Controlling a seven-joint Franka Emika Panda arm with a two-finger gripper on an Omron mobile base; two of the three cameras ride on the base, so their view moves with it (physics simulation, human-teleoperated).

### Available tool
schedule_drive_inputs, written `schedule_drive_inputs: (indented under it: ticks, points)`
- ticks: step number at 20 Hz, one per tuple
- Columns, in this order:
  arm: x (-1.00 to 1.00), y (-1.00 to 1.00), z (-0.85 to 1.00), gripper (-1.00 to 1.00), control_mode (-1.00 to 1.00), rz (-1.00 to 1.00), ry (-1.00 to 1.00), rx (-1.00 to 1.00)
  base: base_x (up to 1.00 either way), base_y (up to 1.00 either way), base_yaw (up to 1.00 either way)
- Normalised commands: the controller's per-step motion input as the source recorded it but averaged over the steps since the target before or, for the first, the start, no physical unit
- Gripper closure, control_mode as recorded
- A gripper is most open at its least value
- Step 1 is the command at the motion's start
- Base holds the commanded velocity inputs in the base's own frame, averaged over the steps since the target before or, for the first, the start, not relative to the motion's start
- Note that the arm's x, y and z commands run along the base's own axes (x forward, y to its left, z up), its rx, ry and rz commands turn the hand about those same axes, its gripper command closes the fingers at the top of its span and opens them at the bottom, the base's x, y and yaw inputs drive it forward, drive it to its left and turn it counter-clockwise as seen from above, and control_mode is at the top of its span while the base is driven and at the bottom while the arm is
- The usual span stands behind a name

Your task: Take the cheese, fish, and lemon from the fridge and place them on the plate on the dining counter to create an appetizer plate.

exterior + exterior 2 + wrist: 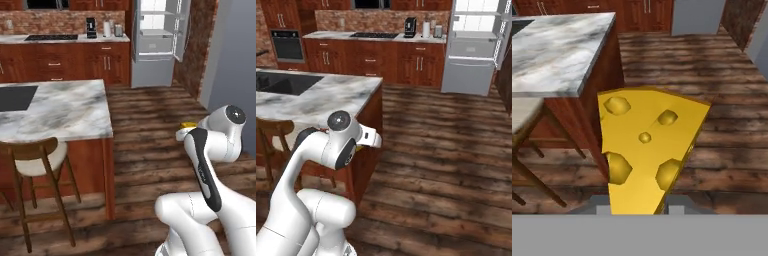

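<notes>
Wood floor (712, 75), 1 dining counter (557, 50), 1 cheese (647, 150) in gripper

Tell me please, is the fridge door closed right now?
No, the fridge stands open across the kitchen, its white shelves showing.

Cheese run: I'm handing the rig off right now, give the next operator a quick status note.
Gripper: shut on the cheese, carried above the wood floor, beside the dining counter.
Fridge: across the room, door open. The fish and the lemon can't be made out from here.
Done: cheese out of the fridge.
Left: set the cheese on the plate, then fetch the fish and the lemon.
</notes>
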Motion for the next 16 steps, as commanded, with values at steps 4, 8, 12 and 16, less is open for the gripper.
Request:
schedule_drive_inputs:
  ticks: [4, 8, 12, 16]
  points:
    - [0.00, 0.00, 0.00, 1.00, 1.00, 0.00, 0.00, 0.00, -0.95, 1.00, 0.00]
    - [0.00, 0.00, 0.00, 1.00, 1.00, 0.00, 0.00, 0.00, -0.69, 1.00, 0.00]
    - [0.00, 0.00, 0.00, 1.00, 1.00, 0.00, 0.00, 0.00, -0.27, 1.00, 0.00]
    - [0.00, 0.00, 0.00, 1.00, 1.00, 0.00, 0.00, 0.00, 0.00, 1.00, 0.00]
